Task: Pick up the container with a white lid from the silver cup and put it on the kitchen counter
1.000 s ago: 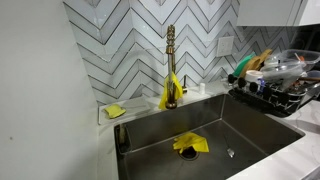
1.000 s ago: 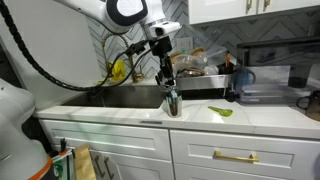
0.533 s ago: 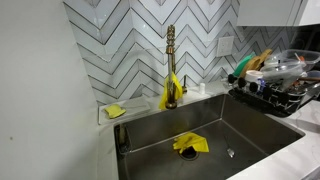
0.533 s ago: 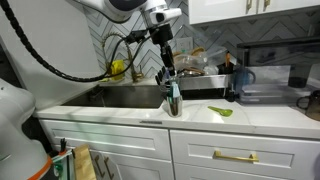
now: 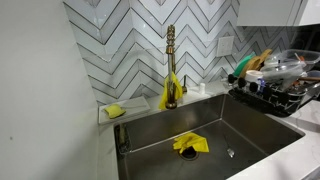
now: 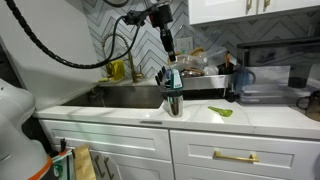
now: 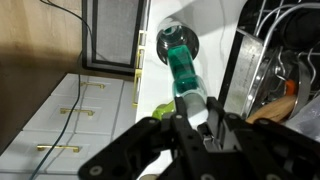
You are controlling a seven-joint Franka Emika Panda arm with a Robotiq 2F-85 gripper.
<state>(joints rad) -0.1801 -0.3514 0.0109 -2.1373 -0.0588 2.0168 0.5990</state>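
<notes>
Tool (image 7: 194, 106) raised higher, clamped container (image 7: 182, 68) lifted with it, above silver cup (image 6: 173, 104)

Home kitchen: steel sink (image 5: 250, 125), brass faucet (image 5: 171, 60), chevron-tiled wall (image 5: 110, 40), dish rack (image 5: 275, 90), kitchen counter (image 6: 265, 114), cabinets (image 6: 230, 155).

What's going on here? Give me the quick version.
A robot arm is working at the kitchen counter beside the sink. Its gripper hangs directly above the silver cup, which stands on the counter with the green container held just above it. In the wrist view the container's white lid sits right at the fingers, which are clamped on it. The container is not yet set down on the counter.
</notes>
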